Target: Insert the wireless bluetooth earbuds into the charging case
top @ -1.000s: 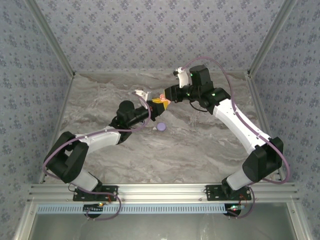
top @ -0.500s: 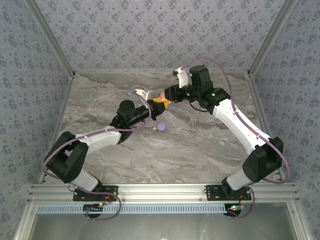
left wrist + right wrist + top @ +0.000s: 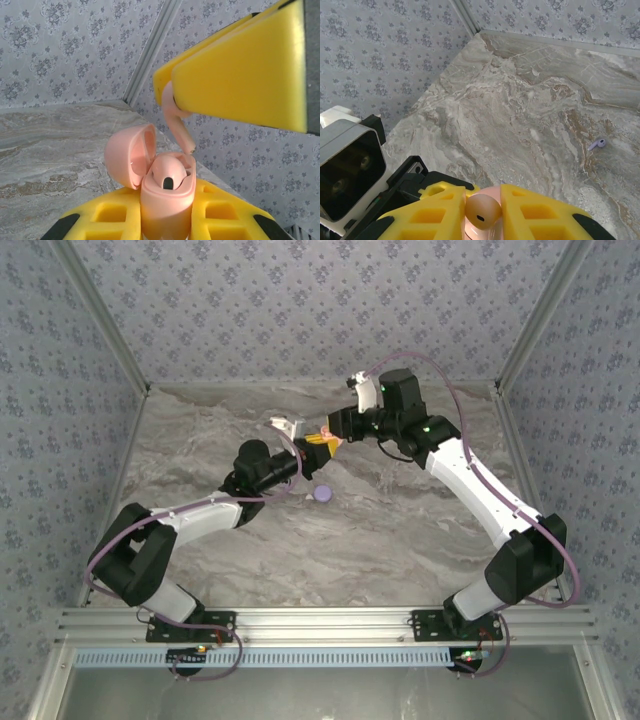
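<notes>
Overhead: left gripper (image 3: 312,446) and right gripper (image 3: 330,436) stand nose to nose above the grey marbled table (image 3: 400,530); a round lilac plastic disc (image 3: 322,494) lies near them. Left wrist view: left jaws clamp the small pink plastic charging case (image 3: 167,202), lid open, one pink earbud (image 3: 167,177) seated; the right jaws pinch a pale pink stemmed earbud (image 3: 176,117), stem tip just above the case. Right wrist view: a tiny lilac earbud (image 3: 596,144) lies apart on the table. Handling: line stem with free socket, lower straight, release only once seated.
</notes>
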Robot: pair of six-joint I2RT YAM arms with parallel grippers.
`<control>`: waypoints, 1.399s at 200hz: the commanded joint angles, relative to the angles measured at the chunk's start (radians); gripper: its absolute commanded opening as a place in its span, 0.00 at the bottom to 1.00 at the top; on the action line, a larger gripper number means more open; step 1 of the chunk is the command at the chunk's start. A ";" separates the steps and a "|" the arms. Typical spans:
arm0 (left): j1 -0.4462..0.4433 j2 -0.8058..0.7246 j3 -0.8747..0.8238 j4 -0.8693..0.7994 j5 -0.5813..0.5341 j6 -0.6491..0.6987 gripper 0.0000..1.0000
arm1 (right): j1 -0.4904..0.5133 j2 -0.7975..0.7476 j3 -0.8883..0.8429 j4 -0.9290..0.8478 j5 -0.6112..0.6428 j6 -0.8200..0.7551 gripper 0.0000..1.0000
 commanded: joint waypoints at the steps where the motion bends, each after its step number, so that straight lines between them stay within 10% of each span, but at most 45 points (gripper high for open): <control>1: -0.007 0.009 0.037 0.032 -0.025 -0.028 0.07 | 0.009 -0.026 -0.005 0.042 0.023 0.026 0.24; 280: -0.022 0.011 0.083 0.059 -0.057 -0.167 0.07 | 0.020 -0.075 -0.100 0.176 0.124 0.061 0.24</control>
